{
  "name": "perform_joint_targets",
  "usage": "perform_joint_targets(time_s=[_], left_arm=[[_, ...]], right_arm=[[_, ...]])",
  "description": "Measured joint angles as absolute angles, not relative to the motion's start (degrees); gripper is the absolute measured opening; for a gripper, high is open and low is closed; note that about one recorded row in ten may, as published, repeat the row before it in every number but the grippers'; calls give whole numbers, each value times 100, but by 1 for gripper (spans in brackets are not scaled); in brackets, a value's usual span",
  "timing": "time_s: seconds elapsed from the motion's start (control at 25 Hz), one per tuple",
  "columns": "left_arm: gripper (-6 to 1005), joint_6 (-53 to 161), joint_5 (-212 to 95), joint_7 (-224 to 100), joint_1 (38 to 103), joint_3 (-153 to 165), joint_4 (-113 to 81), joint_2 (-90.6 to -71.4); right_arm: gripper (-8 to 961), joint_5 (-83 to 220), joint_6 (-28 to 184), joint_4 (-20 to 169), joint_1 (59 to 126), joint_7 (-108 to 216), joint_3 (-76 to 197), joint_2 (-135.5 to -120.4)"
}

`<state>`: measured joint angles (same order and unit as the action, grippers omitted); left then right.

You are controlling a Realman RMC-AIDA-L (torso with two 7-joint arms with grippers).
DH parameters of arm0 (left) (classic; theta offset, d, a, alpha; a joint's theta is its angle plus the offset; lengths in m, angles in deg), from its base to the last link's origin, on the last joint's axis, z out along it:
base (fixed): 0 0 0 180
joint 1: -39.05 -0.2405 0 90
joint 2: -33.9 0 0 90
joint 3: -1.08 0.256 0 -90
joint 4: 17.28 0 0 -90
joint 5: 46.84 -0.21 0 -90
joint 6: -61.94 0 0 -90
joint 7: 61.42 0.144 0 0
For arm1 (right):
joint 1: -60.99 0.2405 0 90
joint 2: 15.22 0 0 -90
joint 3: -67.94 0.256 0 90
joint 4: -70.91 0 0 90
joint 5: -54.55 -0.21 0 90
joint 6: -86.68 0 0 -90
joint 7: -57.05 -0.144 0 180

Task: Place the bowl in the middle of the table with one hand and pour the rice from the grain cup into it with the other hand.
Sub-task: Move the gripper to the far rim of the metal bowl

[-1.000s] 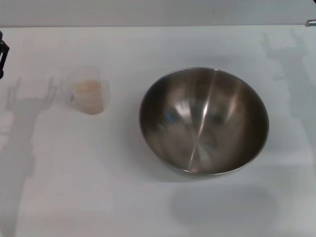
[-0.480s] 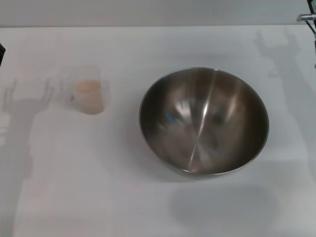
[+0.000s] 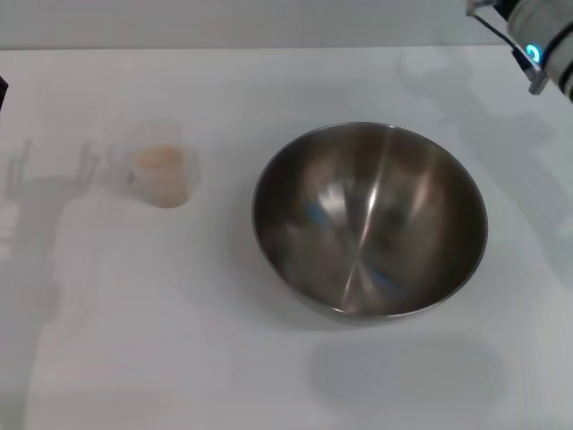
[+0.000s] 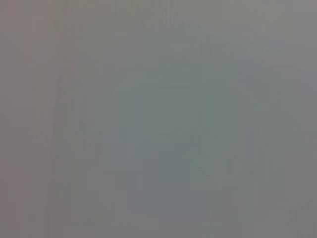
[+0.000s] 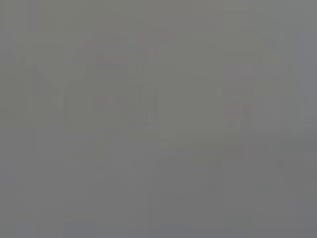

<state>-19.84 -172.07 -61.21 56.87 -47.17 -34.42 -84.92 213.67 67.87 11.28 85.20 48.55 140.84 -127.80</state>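
The steel bowl (image 3: 370, 219) sits upright on the white table (image 3: 269, 376), a little right of the middle, with nothing in it. The clear grain cup (image 3: 162, 172) stands apart from it at the left and holds beige rice (image 3: 158, 159). Nothing touches either one. My right arm (image 3: 542, 31), with a blue ring light, pokes in at the far right corner, well away from the bowl; its gripper is out of view. Only a black sliver of my left gripper (image 3: 2, 90) shows at the left edge. Both wrist views show only a plain grey field.
The table's far edge (image 3: 269, 47) runs across the top of the head view. Shadows of the arms lie on the table at the left (image 3: 36, 193) and the far right.
My right arm has come into the far right corner. The black part of my left gripper has drawn back to the left edge. Bowl and cup have not moved.
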Motion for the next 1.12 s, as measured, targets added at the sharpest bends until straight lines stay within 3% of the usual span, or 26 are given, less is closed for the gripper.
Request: perform_joint_targets(time_s=[0.28, 0.32, 0.36, 0.4, 0.44, 0.52, 0.6, 0.8, 1.12], left_arm=[[828, -1998, -17209, -6134, 5657, -4769, -3441, -8483], [828, -1999, -17207, -6134, 5656, -4772, -3439, -8481], [828, -1999, -17207, -6134, 5656, -4775, -3437, -8479], [828, -2001, -17207, -6134, 5656, -4782, -3435, -8477], [828, -2001, -17207, -6134, 5656, -4782, -3435, -8477], [828, -2003, -17211, -6134, 5670, -4830, -3429, -8475], [828, -2003, -17208, -6134, 5679, -4858, -3427, -8475], [828, -2005, -17205, -6137, 5688, -5082, -3424, -8477], [828, -2010, -17208, -6141, 5713, -5131, -3374, -8465]], right_arm=[[792, 21477, 10082, -866, 8370, 5057, 14327, -12818], [792, 21474, 11082, -1376, 8364, 5307, 14517, -12922], [792, 21474, 11082, -1376, 8364, 5307, 14517, -12922], [792, 21469, 12064, -1861, 8383, 5655, 14841, -13104], [792, 21469, 12064, -1861, 8383, 5655, 14841, -13104], [792, 21438, 13533, -2476, 8532, 6207, 15348, -13373], [793, 21395, 14007, -2619, 8607, 6333, 15471, -13421], [793, 21115, 16123, -2839, 9230, 6411, 15890, -13399], [794, 21158, 17148, -2358, 9598, 6366, 16223, -13402]])
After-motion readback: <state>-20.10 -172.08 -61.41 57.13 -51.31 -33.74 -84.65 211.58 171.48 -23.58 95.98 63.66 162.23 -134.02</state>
